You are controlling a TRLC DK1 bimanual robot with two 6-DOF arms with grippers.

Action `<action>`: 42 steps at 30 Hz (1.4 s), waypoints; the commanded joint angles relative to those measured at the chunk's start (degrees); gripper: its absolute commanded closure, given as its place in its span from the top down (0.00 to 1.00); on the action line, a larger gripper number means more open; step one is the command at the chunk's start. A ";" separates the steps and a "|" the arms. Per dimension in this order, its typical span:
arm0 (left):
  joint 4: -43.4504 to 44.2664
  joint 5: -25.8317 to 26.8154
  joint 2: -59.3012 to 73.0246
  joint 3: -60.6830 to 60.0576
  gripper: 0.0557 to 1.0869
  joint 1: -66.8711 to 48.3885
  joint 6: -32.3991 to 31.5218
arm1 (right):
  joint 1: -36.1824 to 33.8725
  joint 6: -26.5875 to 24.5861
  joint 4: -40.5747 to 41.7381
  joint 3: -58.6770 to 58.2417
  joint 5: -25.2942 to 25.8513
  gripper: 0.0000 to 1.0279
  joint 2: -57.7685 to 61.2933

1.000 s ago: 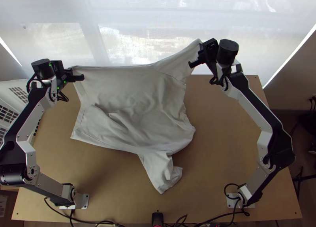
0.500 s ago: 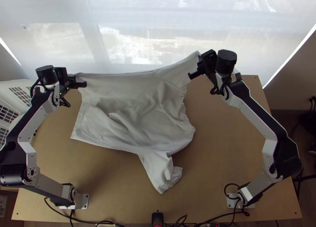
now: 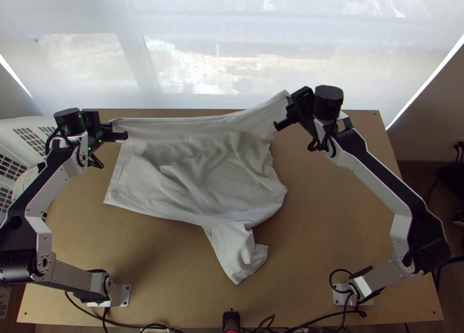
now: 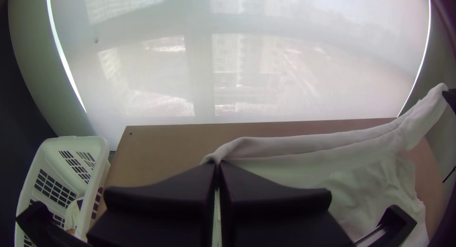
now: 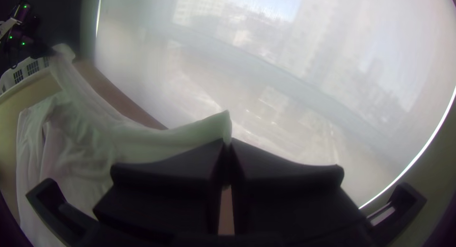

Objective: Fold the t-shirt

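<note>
T-shirt gripped for a fold

On the table, left gripper at ten o'clock and right gripper at one pinch its far edge; the rest lies rumpled mid-table. Next, probably: draw both evenly toward six.

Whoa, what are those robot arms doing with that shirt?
Two robot arms are working on folding a t-shirt. The left gripper and the right gripper each pinch one end of its far edge, holding it up. The rest lies wrinkled on the wooden table, with one sleeve pointing toward the near edge. It isn't folded up yet.
</note>
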 commanded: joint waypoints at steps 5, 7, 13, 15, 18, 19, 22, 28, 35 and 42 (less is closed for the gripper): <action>0.96 0.30 -1.03 -3.99 0.03 0.43 0.11 | 3.28 0.47 -1.63 -9.55 -0.49 0.03 -5.44; 1.05 0.39 -1.12 -4.61 0.03 0.43 0.11 | 3.71 0.47 -1.81 -11.04 -0.76 0.03 -6.06; 1.40 1.00 -1.56 -6.36 0.03 0.25 0.11 | 4.33 1.08 -2.34 -14.38 -1.20 0.03 -6.76; 1.49 1.09 -1.64 -6.89 0.03 0.34 0.02 | 4.77 1.26 -2.60 -15.35 -1.37 0.03 -6.76; 1.49 1.18 -2.00 -7.68 0.03 0.25 0.02 | 5.21 1.35 -2.60 -16.32 -1.72 0.03 -6.58; 1.49 1.18 -2.08 -7.95 0.03 0.25 0.02 | 5.30 1.35 -2.69 -16.58 -1.81 0.03 -6.41; 1.66 1.18 -2.26 -8.82 0.03 0.16 0.02 | 5.47 1.26 -2.69 -17.46 -1.99 0.03 -5.88; 2.10 1.27 -2.43 -10.85 0.03 0.08 0.11 | 5.74 0.91 -2.60 -19.66 -2.16 0.03 -5.00; 4.21 1.36 -1.38 -14.45 0.03 -0.45 0.64 | 6.26 0.03 -2.42 -23.09 -2.16 0.03 -3.59; 6.67 1.36 0.82 -17.17 0.03 -0.36 1.95 | 6.35 -0.06 -1.98 -25.37 -2.16 0.03 -2.45</action>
